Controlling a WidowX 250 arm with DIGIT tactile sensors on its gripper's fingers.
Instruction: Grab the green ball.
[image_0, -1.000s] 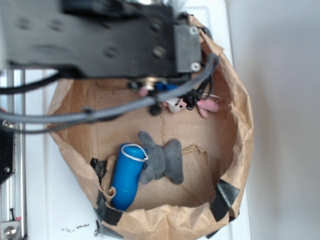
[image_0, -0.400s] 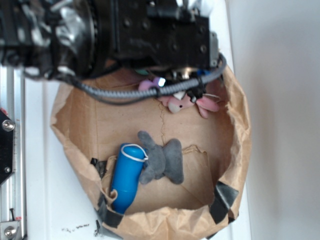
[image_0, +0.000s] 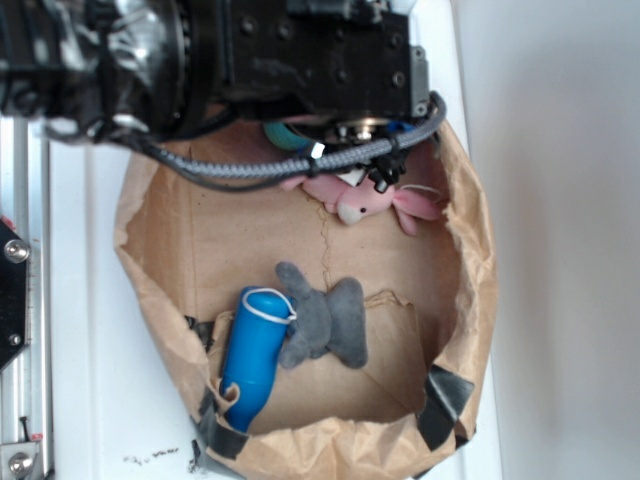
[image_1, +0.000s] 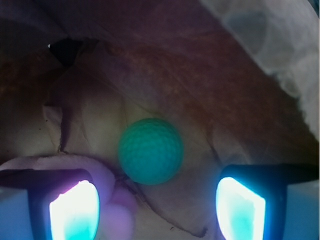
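1. The gripper (image_1: 157, 207) is spread wide and holds nothing; its fingers (image_1: 74, 210) frame the target in the wrist view.
2. The green ball (image_1: 150, 151) lies between and just ahead of the fingertips, on the floor of the brown paper bag (image_0: 470, 250).
3. The pink plush bunny (image_0: 365, 200) lies just beside the ball, near one finger.
4. Judged light, soft and slightly compressible, the dimpled ball should grip well. Close across its widest middle.

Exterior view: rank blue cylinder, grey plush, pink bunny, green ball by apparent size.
1. Blue cylinder and grey plush: look about alike, no clear ranking.
2. Pink bunny: smaller, but partly hidden under the arm.
3. Green ball: only a sliver shows below the arm, so its rank is unsure.
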